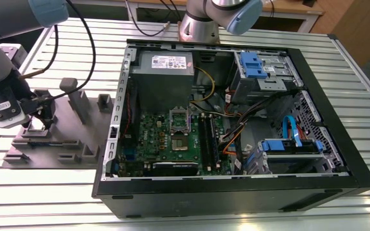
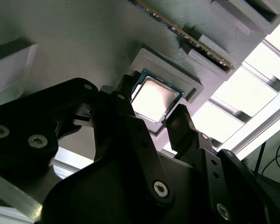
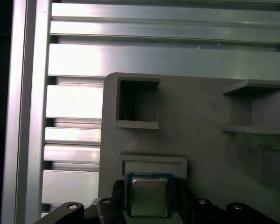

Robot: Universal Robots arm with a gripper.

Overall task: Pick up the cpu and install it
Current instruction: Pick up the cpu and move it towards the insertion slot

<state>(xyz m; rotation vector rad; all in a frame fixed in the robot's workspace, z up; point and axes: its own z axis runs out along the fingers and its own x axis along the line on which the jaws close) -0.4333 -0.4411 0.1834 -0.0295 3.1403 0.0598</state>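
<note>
The cpu (image 2: 155, 99) is a small square chip with a silvery top, lying flat in a shallow recess of the grey fixture (image 2: 84, 42). In the first wrist view the cpu (image 3: 149, 196) sits just below a raised lip of the fixture (image 3: 200, 121). My gripper (image 2: 153, 106) straddles the chip, and its black fingers (image 2: 182, 122) stand open beside two opposite edges. In the exterior view the gripper (image 1: 36, 120) is low over the fixture (image 1: 75, 142), at that view's left, beside the open computer case (image 1: 236, 192). The board's socket (image 1: 179, 126) lies inside the case.
A memory stick (image 2: 186, 36) stands on edge in a slot of the fixture near the chip. Grey posts (image 1: 79, 103) rise from the fixture. The case holds a grey power box (image 1: 165, 62), blue drive brackets (image 1: 252, 65) and loose cables (image 1: 236, 130). A slatted metal table (image 1: 191, 219) is under everything.
</note>
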